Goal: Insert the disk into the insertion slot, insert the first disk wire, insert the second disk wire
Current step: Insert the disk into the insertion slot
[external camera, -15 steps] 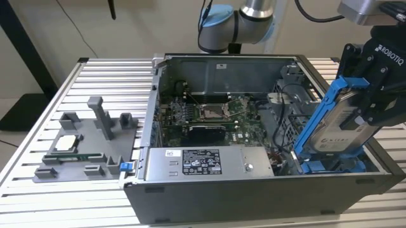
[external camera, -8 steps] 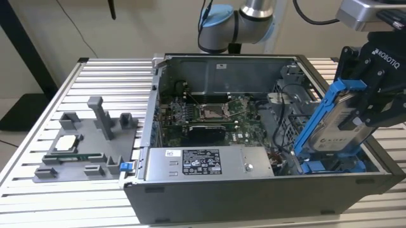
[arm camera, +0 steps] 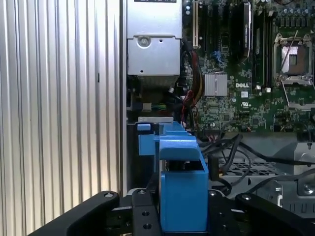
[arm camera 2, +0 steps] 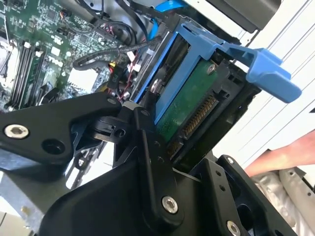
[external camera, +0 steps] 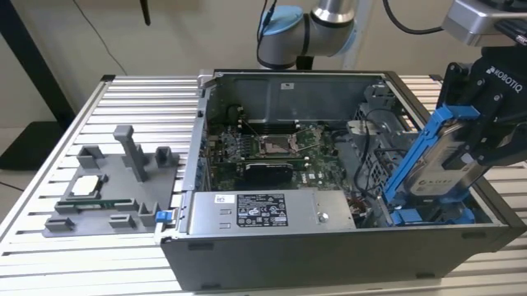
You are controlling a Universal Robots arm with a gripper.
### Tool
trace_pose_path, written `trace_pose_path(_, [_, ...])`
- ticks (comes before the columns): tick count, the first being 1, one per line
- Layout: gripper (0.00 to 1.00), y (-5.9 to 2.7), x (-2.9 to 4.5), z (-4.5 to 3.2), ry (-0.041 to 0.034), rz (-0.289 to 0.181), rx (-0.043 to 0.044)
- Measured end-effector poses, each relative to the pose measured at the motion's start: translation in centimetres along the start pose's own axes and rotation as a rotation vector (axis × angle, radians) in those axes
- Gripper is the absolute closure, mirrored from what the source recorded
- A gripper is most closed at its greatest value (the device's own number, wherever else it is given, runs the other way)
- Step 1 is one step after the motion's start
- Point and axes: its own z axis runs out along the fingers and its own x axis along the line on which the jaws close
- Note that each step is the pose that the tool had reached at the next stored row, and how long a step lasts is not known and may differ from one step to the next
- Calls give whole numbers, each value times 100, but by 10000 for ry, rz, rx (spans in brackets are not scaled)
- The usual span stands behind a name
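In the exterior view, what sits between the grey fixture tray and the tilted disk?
Between the tray and the disk lie the motherboard and the power-supply box, in the exterior view.

The slatted metal tabletop (external camera: 49, 259) carried an open computer case (external camera: 329, 262) and, at the exterior view's left, a grey fixture tray (external camera: 120, 191)

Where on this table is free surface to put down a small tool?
Bare table slats lie behind the fixture tray and in front of it, beside the computer case. Crowded: the case's end at the exterior view's right, where the gripper holds the disk tilted among cables.
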Motion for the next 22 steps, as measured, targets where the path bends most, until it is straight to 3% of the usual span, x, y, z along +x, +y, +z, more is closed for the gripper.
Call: trace_pose_path(22, [100,-43,17,183,-10,119,3])
